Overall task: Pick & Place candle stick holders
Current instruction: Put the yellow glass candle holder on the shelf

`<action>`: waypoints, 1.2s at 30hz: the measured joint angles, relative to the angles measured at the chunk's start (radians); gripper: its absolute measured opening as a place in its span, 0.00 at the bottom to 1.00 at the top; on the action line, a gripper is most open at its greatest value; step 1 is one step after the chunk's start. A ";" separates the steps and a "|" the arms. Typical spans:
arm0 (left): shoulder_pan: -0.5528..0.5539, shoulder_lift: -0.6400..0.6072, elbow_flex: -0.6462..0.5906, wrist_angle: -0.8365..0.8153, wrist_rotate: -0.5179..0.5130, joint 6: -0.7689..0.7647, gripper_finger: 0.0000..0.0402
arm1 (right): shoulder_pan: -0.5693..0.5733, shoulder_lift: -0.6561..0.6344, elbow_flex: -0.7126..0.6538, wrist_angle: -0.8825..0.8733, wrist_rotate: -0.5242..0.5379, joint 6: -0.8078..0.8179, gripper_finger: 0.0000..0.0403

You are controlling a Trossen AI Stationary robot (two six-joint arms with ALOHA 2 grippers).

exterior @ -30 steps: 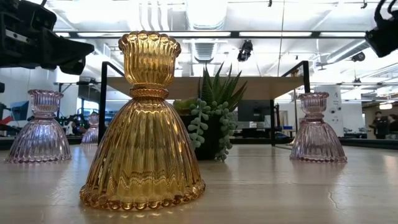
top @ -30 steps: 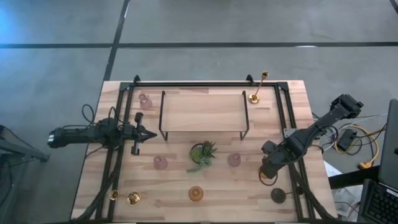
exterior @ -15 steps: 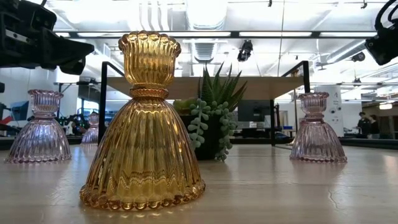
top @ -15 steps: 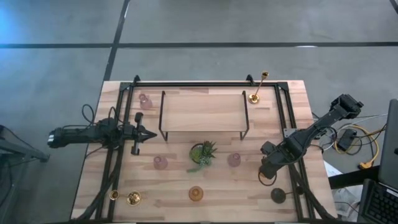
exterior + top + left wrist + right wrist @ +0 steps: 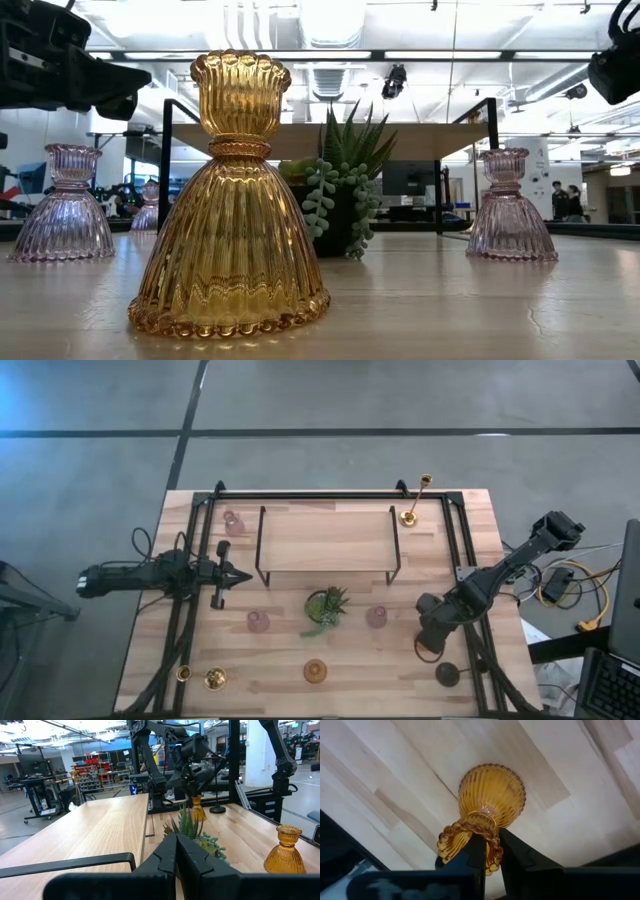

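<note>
From above, the right hand (image 5: 430, 643) sits low over the bench's (image 5: 330, 540) right side, hiding what it holds; a black candle stick holder (image 5: 447, 674) stands just beside it. The left hand (image 5: 238, 576) hangs at the left, fingers together, gripping nothing.

At bench level, an amber glass holder (image 5: 230, 200) looms up front, with pink holders (image 5: 508, 206) either side of the spiky plant (image 5: 345, 180).

The left wrist view shows another amber holder (image 5: 197, 808) under the far arm.

The right wrist view settles it: the fingers (image 5: 512, 852) are clamped on that amber holder's (image 5: 487, 807) rim. No writing is readable anywhere.
</note>
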 joint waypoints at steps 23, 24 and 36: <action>0.000 0.000 0.000 0.000 0.000 0.000 0.03 | -0.051 0.005 0.414 -0.310 0.185 -0.171 0.06; 0.000 0.000 0.000 0.000 0.000 0.000 0.03 | -0.070 0.013 0.450 -0.317 0.208 -0.214 0.06; 0.000 0.000 0.000 0.000 0.000 0.000 0.03 | -0.445 0.226 0.865 -0.492 0.225 -0.853 0.06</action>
